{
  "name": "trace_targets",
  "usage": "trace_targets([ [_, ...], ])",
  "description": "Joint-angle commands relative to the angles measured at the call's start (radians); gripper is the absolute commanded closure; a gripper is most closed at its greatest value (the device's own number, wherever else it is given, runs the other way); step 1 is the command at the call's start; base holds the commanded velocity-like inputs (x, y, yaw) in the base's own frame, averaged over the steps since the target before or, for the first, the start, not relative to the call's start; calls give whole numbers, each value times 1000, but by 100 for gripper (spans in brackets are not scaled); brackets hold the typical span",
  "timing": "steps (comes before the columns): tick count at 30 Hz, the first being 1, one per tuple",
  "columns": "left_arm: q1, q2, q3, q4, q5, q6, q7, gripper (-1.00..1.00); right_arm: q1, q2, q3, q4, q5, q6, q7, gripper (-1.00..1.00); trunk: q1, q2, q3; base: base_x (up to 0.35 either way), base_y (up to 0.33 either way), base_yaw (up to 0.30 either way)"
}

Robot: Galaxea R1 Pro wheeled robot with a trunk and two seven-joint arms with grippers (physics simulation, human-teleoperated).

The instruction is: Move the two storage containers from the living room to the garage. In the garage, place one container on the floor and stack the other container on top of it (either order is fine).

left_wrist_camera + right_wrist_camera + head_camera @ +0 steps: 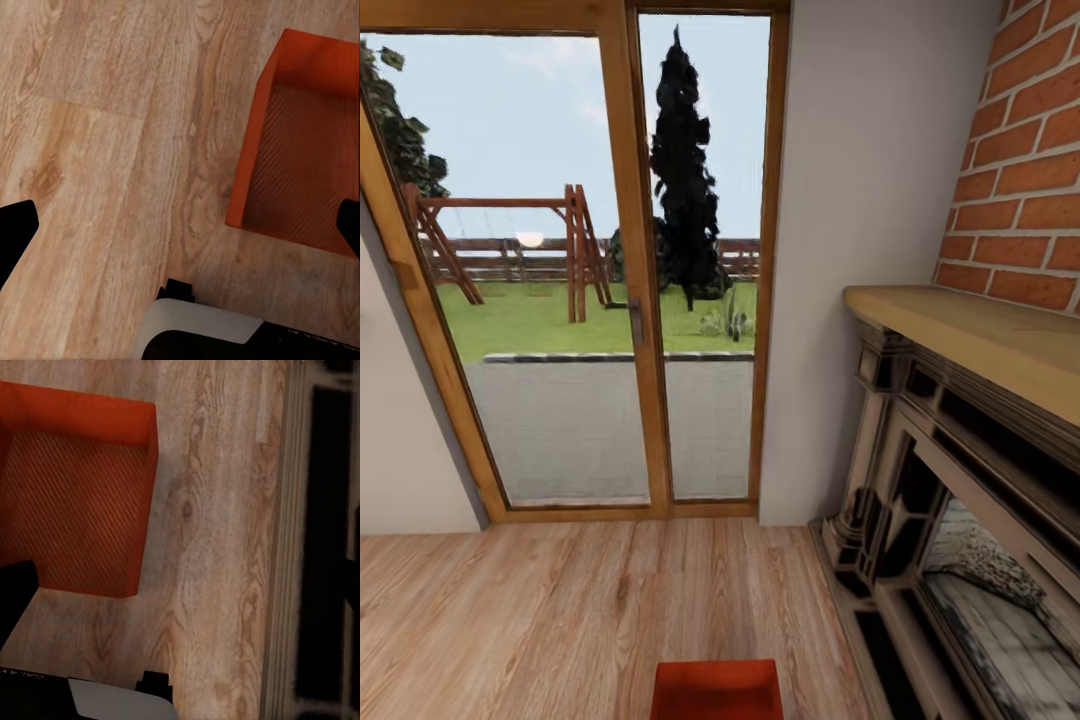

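From the head view, one storage container (717,689) sits on the light wood plank floor (540,620) at the near edge of the picture, its rust-red rim cut off below. Ahead stands a wood-framed glass door (615,270) giving onto a lawn with a swing set and a dark tree. To the right a dark ornate fireplace (950,540) under a pale wooden mantel (980,335) juts from a red brick wall (1030,170); open planks lie between door, fireplace and box.

The left wrist view looks into the storage container (304,146): smooth orange-red walls, a finely ribbed bottom, empty. Dark fingertips (15,232) of the left tool sit at opposite edges of the frame, spread wide, holding nothing.

The right wrist view shows the same box (75,487) near the fireplace's dark moulded base (319,532), a strip of grained plank between them. Both dark fingertips (15,592) of the right tool show at opposite edges, spread wide.
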Motion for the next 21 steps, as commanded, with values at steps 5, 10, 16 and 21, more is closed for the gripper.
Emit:
trace_targets([
  [5,-2,0,0,4,4,-7,0,-100,-1,0,7,4,1,-7,0,-100,1,-1,0,34,0,6],
  [10,-2,0,0,5,4,-7,-1,-100,-1,0,7,4,1,-6,0,-100,1,-1,0,7,0,106],
  [16,-1,0,0,5,4,-7,-1,-100,-1,0,7,4,1,-5,3,-100,1,-1,0,1,0,30],
  [21,-2,0,0,5,4,-7,-1,-100,-1,0,7,4,1,-5,3,-100,1,-1,0,0,0,3],
])
